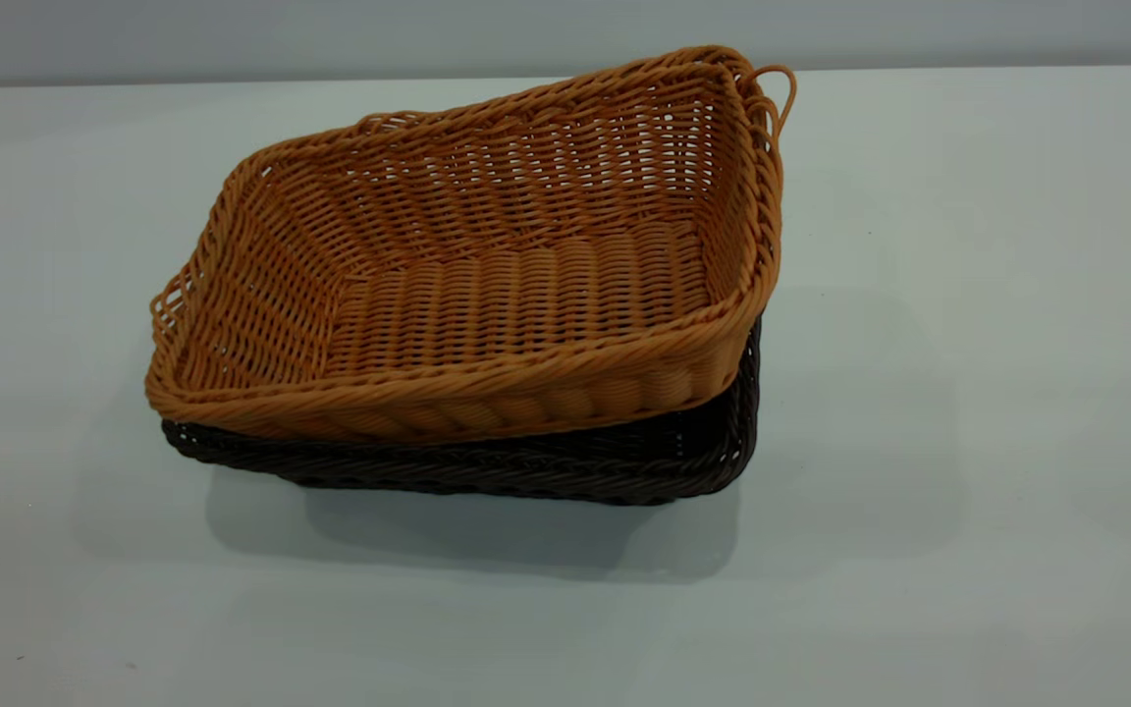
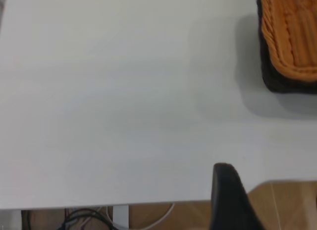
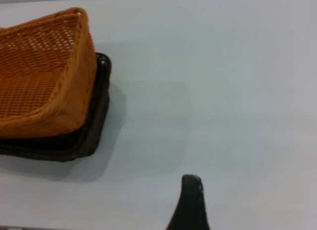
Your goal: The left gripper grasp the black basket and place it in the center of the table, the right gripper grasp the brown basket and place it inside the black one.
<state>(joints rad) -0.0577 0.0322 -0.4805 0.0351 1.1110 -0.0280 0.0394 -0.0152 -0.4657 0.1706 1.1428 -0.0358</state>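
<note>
I see the brown basket [image 1: 487, 295] sitting tilted in the black basket [image 1: 565, 462], well apart from both claws on the counter [image 1: 968, 393]. Whether either claw is spread I cannot tell. I'd leave the stack alone and retreat.

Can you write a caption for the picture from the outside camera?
Brown basket sits tilted inside the black basket on the white table.
</note>
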